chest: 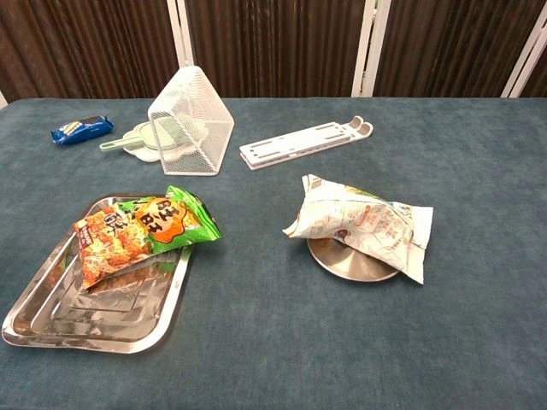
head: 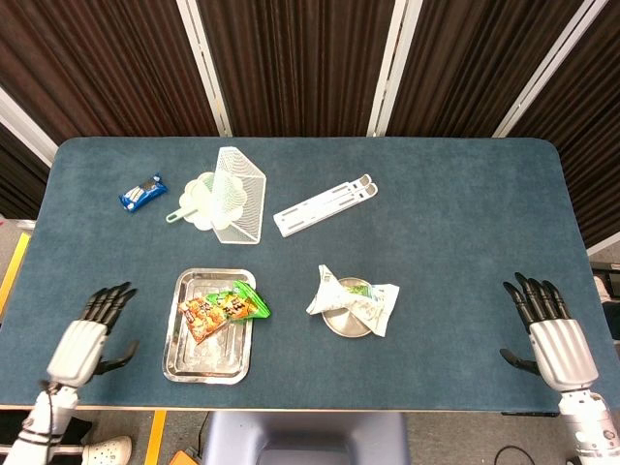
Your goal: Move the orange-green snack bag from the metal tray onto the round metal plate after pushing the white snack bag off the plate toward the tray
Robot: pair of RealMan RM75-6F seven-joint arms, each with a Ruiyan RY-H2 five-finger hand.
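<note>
Both hands empty at the table's near corners; white bag not yet pushed off the plate.

Fingers of the left hand spread and holding nothing, just beside the metal tray; right hand likewise splayed and empty, well apart from everything. Probably best pushed with the right hand: come in low from the far side of the white snack bag, press flat against its crumpled flank, sweep toward the tray until the round metal plate is fully bare. Stop short of the tray to avoid crowding the next pick. Bag looks light, puffy, creased, draped over the plate and overhanging its edge. Orange-green snack bag tilted across the tray's far end, green tip over the rim.
</note>
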